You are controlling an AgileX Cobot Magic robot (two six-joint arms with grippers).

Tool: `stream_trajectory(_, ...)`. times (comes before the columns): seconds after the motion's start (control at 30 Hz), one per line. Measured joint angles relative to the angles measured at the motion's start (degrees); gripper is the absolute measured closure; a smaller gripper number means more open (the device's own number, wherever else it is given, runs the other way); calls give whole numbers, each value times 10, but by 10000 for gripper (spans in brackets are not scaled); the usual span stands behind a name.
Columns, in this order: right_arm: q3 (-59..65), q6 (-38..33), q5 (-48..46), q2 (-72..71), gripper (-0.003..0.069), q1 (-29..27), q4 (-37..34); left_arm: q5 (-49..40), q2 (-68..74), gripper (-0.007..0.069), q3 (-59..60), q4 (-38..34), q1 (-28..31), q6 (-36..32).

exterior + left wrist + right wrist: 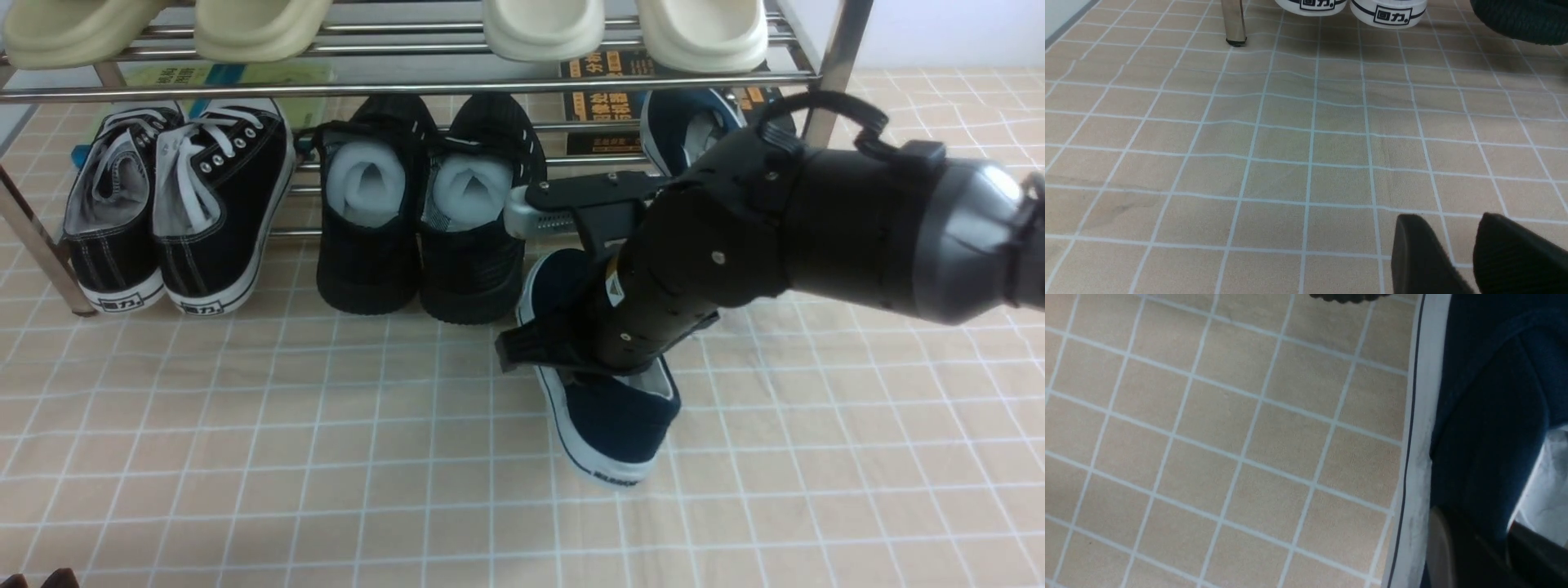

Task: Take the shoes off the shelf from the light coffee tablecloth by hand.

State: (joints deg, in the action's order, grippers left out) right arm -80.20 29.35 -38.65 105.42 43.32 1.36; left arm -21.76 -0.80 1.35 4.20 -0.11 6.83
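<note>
The light coffee tablecloth (245,457) lies bare around the left hand (1449,220) and along the front of the shelf (408,86) on the left side. Under the upper rungs, black sneakers (204,220) and black shoes (457,269) fill the left and middle of the lower level. The right arm (816,229) reaches across one navy shoe (612,425) on the cloth and blocks the way to the other navy shoe (665,114) behind it.

Tablecloth (245,457): light beige-tan, thin white square grid. Navy slip-on (612,425): dark blue canvas, white sole with a thin dark stripe, white collar trim. Shelf (408,86): shiny chrome. Lace-up sneakers (220,220): black, with white laces, stitching and soles. Middle pair (367,261): all black, white stuffing. Top-tier slippers (702,33): cream.
</note>
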Motion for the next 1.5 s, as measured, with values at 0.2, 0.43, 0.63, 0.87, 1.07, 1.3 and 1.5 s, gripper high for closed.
stream_trajectory(0.2, 0, 12, 8, 21, 593, 1, -22, 0, 0, 385, 0, 0, 0, 0)
stream_trajectory(0.43, 0, 14, 19, 25, 473, 1, -85, 0, 0, 385, 0, 0, 0, 0)
stream_trajectory(0.63, -6, 8, -2, 10, 372, -3, -100, 0, 0, 385, 0, 0, 0, 0)
stream_trajectory(0.87, -109, -104, -149, -8, 536, -67, -101, 0, 0, 385, 0, 0, 0, 0)
stream_trajectory(1.07, -155, -165, -156, -8, 673, -137, -101, 0, 0, 385, 0, 0, 0, 0)
stream_trajectory(1.3, -168, -216, -130, 11, 640, -193, -96, 0, 0, 385, 0, 0, 0, 0)
stream_trajectory(1.5, -168, -247, -75, 40, 497, -198, -67, 0, 0, 385, 0, 0, 0, 0)
